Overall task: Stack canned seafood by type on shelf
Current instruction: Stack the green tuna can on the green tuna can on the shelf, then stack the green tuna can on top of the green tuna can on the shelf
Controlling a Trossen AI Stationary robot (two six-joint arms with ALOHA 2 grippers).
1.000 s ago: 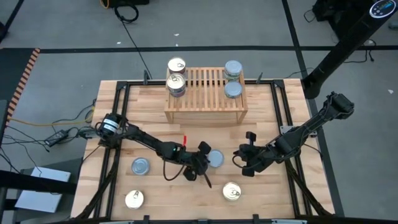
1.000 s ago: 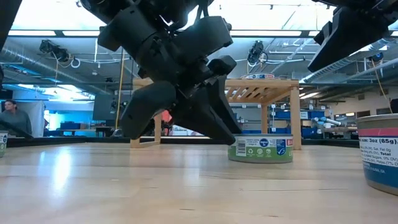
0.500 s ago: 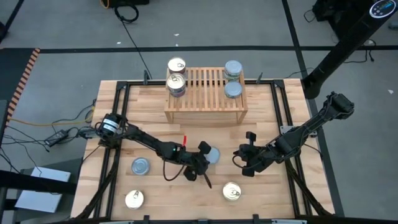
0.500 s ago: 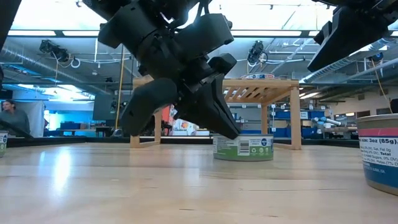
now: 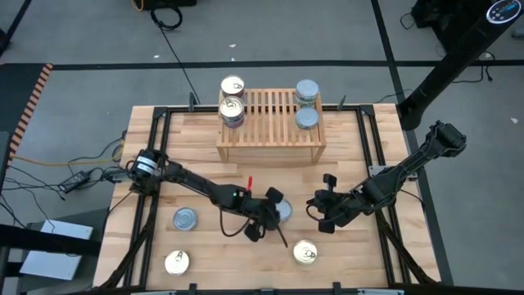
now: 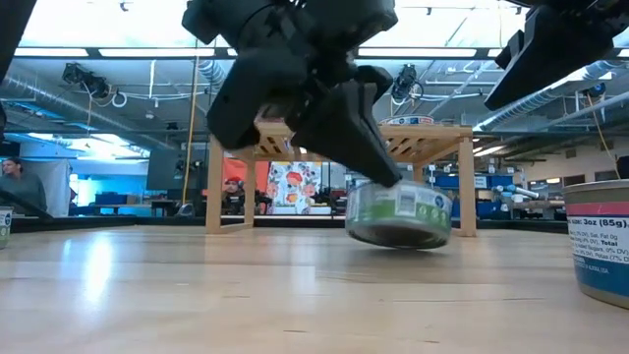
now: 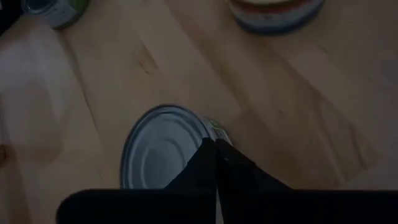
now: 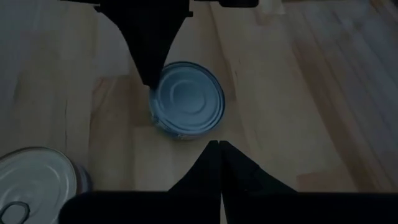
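**Plank table: silver-topped tin tips in the left gripper's closed fingers**

Light wooden planks make up the tabletop (image 5: pixel 360 258), and loose tins sit across its near half. Closest to the front edge are two gold-topped tins, one at the left (image 5: pixel 177 262) and one right of centre (image 5: pixel 305 252). A little farther in, on the left, stands a silver-topped tin (image 5: pixel 185 219).

Mid-table, the left gripper (image 7: pixel 215 149) is a little above the surface. Its fingers are pressed together with only a thin rim between them. They pinch the rim of another silver-topped tin (image 6: pixel 398 214), which is at the fingertips. In the low view this tin is tilted, one side of its base lifted off the wood.

The right gripper (image 8: pixel 216 149) hangs above the table near that same tin, on its right side. Its fingers are also pressed together but hold nothing.

Farther back, against the far edge, stands the shelf (image 5: pixel 270 111). At the left end of its slatted top are two gold-topped tins (image 5: pixel 232 109). At the right end are two silver-topped tins (image 5: pixel 307 119). Whether any of them rests on another tin cannot be told.

Beyond the table, a person (image 6: pixel 20 185) shows at the room's left side.
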